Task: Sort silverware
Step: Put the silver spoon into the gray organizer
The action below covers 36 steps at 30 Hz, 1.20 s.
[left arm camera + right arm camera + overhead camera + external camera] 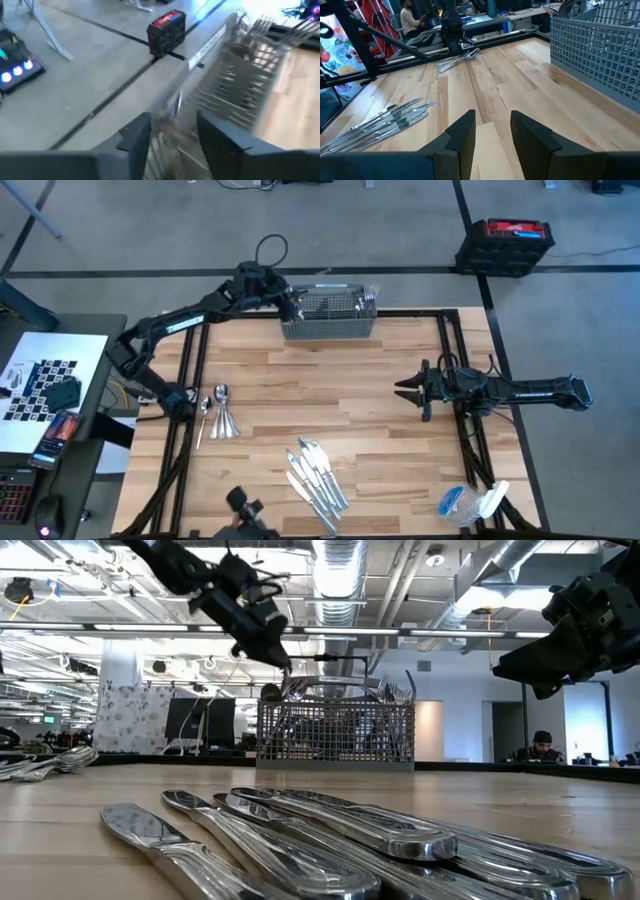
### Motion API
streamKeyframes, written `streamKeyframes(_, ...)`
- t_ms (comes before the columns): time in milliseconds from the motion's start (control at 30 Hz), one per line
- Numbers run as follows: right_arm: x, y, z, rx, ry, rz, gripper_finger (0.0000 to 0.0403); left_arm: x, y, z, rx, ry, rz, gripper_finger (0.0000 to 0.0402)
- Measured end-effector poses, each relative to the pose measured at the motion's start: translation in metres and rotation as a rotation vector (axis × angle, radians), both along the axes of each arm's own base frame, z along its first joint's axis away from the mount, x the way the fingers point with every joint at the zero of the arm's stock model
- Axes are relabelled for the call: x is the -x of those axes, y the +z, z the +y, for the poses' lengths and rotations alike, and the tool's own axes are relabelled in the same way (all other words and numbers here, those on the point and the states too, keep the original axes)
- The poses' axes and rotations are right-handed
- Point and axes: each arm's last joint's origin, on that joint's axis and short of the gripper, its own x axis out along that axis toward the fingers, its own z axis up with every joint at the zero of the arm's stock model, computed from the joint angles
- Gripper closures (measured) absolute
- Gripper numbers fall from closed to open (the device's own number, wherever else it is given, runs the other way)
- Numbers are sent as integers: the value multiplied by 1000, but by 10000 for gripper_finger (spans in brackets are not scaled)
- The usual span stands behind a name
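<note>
1. The counter [380, 420] is a wood top with dark rails along its left and right sides; its middle is bare, which leaves the widest room for carrying pieces across
2. The basket [328, 315] stands at the far edge, slightly left of centre, and holds the already sorted silverware: fork tines [395, 692] and handles stick up over its rim
3. The left arm reaches from the left rail to the basket's far-left corner; its end effector [297, 308] hangs just over that corner, tilted down, probably to let a piece go into the basket. Its fingers stand apart in the wrist view and I see nothing gripped between them
4. The right arm lies along the right side, waiting, well clear of the basket; its end effector [410, 391] hovers over bare wood with fingers partly apart, holding nothing
5. The knives [316, 472] lie in a fanned row near the near edge, around centre, apparently still to be sorted
6. The spoons [222, 412] lie bunched at the left, just beside the left rail, a second pile kept well apart from the knives
7. No fork pile shows; the forks already stand in the basket's right end
</note>
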Motion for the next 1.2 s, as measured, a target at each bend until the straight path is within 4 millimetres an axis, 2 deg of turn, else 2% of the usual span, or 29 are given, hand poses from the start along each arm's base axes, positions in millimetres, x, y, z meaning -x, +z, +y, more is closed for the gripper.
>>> streamKeyframes(100, 0, 0, 0, 0, 0, 0, 290, 17, 13, -28, 170, 51, 0, 222)
streamKeyframes(200, 0, 0, 0, 0, 0, 0, 290, 31, 18, -61, 354, 102, 51, 216)
streamKeyframes(400, 0, 0, 0, 0, 0, 0, 290, 59, -2, -124, 712, 319, 404, 226)
streamKeyframes(567, 0, 0, 0, 0, 0, 1, 290, 72, -28, -164, 872, 450, 602, 232)
streamKeyframes(767, 0, 0, 0, 0, 0, 0, 290, 74, -74, -194, 886, 430, 671, 237)
streamKeyframes(1000, 0, 0, 0, 0, -1, 0, 290, 85, -137, -215, 995, 396, 662, 238)
streamKeyframes(1100, 0, 0, 0, 0, 0, 0, 290, 89, -148, -216, 998, 432, 637, 238)
streamKeyframes(1200, 0, 0, 0, 0, 0, 1, 290, 91, -150, -215, 970, 464, 627, 238)
